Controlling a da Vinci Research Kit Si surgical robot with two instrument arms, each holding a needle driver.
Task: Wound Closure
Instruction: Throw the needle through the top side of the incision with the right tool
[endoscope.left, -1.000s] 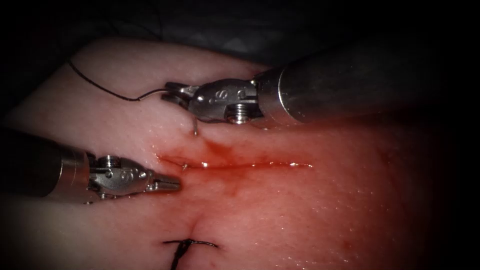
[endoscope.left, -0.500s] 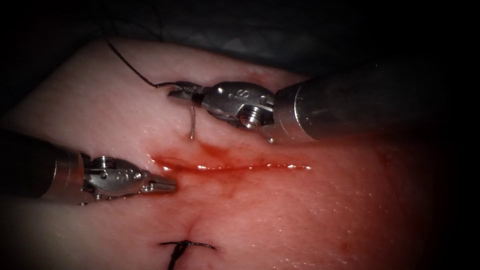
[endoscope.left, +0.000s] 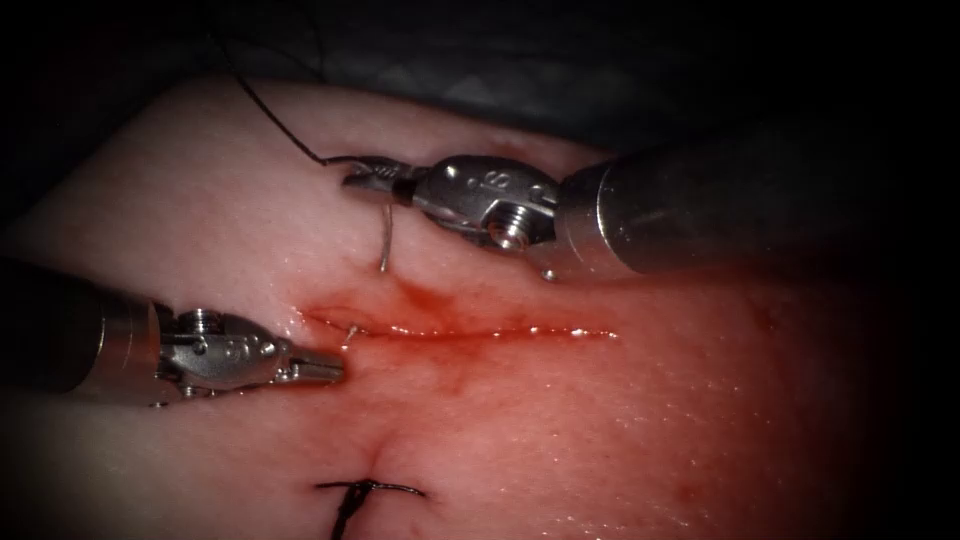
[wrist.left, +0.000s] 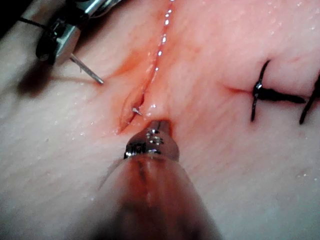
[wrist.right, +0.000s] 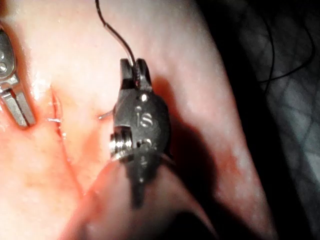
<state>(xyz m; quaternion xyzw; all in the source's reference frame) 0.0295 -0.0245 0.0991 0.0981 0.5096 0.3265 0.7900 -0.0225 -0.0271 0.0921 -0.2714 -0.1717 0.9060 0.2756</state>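
My right hand (endoscope.left: 365, 182) pinched the needle (endoscope.left: 385, 235) at its rear end, where the thread (endoscope.left: 270, 115) joins. The needle went down from the jaws into the tissue (endoscope.left: 200, 220) on the far side of the cut (endoscope.left: 470, 331), near its left end, and a small bright tip (endoscope.left: 351, 331) stood out inside the cut there. My left hand (endoscope.left: 322, 367) was pressed together and held nothing; it rested just beside that tip, on the near side of the cut.

The risks, as I judged them: the grip was very far back on the curve, so the needle could turn in the jaws or bend if I pushed against the tissue. The tip showed so little that the left hand could easily miss it or nip the wet edge instead. The thread ran up and away over the tissue into the dark, and it could catch there.

The middle of the needle was buried, so its depth I could not judge. The red fluid (endoscope.left: 430, 300) made the edges of the cut hard to read. An earlier stitch (endoscope.left: 368, 490) was partly cut off by the frame edge.
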